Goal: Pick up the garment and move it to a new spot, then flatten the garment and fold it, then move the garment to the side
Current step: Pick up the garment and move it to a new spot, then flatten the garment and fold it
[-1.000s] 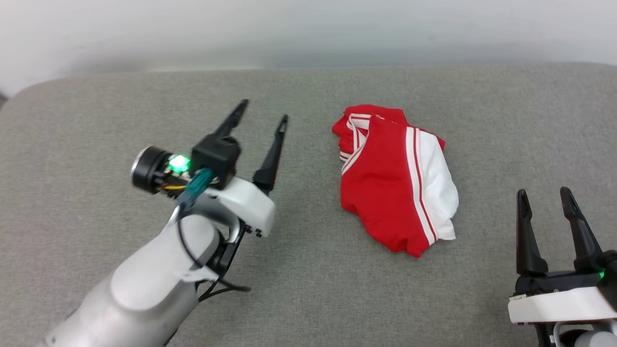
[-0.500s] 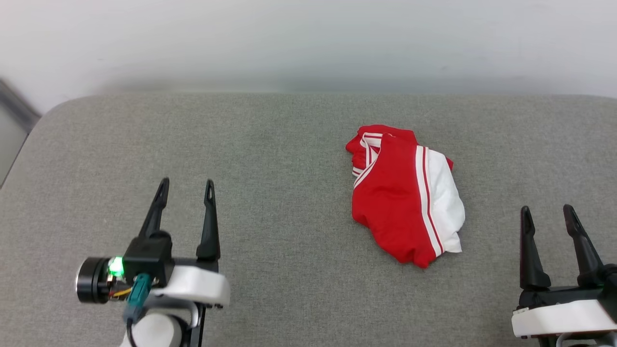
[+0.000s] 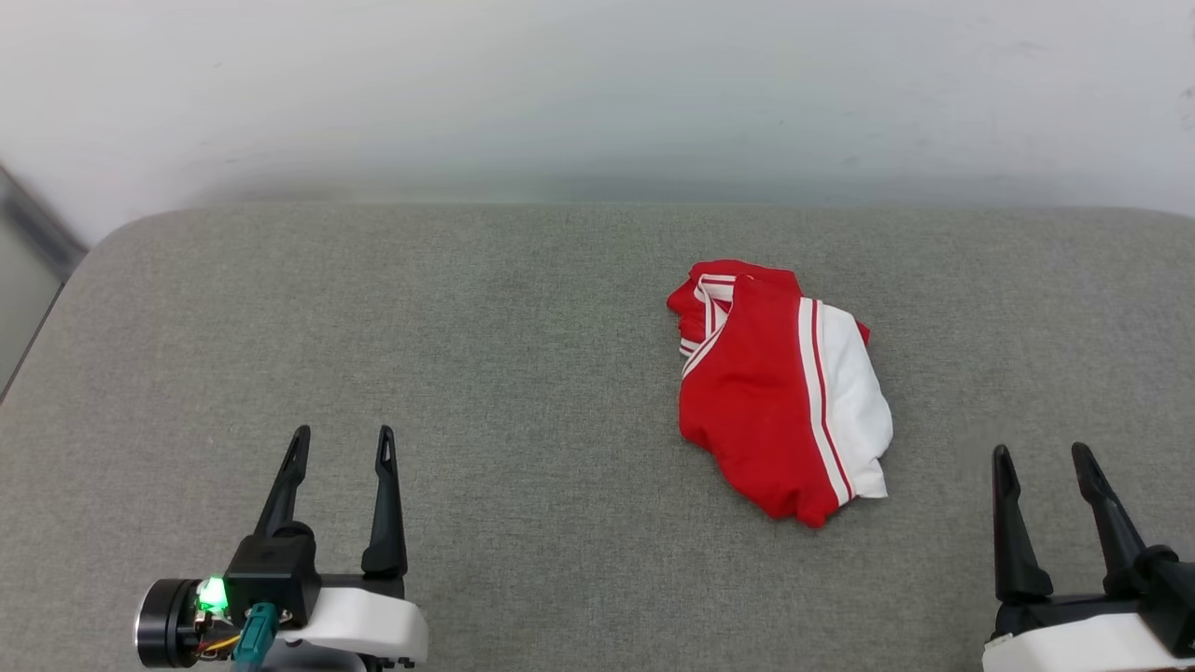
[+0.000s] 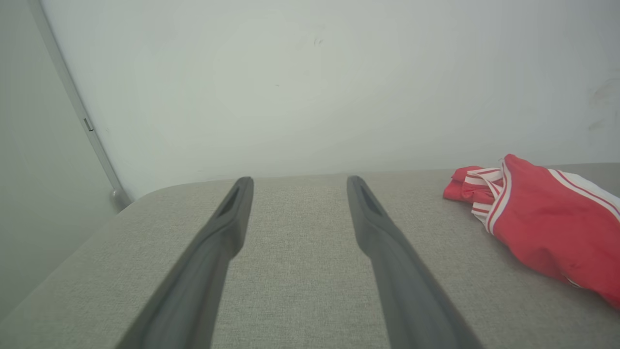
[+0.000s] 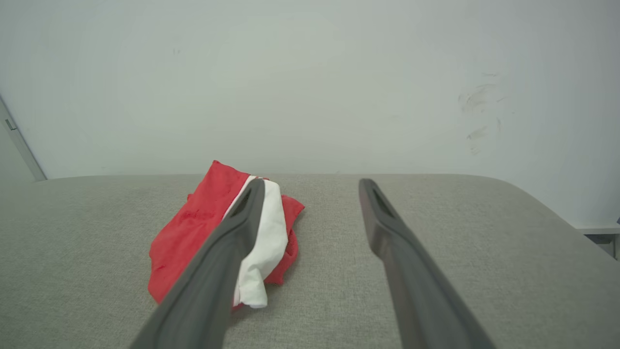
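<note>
Red with a white sleeve, the garment (image 3: 766, 401) lies in a folded bundle right of centre on the grey padded table (image 3: 523, 373). Its underside is hidden, and the other sleeve seems tucked beneath. The left pincer (image 3: 343, 434) and right pincer (image 3: 1041, 450) gape wide and empty, apart from it, their bases cut off below.
</note>
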Motion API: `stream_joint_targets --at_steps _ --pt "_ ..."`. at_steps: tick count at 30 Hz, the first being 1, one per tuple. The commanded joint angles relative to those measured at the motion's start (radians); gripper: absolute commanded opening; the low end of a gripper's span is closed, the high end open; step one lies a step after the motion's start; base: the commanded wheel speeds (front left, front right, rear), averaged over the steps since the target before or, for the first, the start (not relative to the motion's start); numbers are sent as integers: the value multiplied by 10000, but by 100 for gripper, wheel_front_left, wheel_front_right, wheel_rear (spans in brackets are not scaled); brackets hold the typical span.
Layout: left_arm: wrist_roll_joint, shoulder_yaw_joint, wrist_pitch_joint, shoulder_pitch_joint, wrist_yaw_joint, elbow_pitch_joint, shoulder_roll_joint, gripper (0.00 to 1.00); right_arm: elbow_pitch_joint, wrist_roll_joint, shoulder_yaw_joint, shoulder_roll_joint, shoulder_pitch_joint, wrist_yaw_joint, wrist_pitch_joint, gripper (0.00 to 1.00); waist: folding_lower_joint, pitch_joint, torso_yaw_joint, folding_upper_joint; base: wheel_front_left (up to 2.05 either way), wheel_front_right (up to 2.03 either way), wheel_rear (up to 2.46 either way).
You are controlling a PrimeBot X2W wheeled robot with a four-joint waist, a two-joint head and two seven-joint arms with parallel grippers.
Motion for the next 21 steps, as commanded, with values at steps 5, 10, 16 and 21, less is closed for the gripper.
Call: stream_joint_targets --at_steps 5,10,16,21 --pt "445 459 -26 300 -437 120 -377 100 130 36 12 13 203 -3 -21 100 1 -60 -28 -1 0 0 0" --pt "747 758 -26 427 -757 191 -676 100 193 60 22 13 254 -3 -21 100 1 -112 -46 -1 0 0 0" --pt "991 1064 -26 462 -1062 246 -929 100 -29 74 -138 12 -283 -3 -20 100 1 -93 -55 -1 0 0 0" --pt "1162 1179 -26 315 -1246 246 -1094 100 -637 -510 -326 13 -1357 -3 -20 100 1 61 -53 -1 0 0 0"
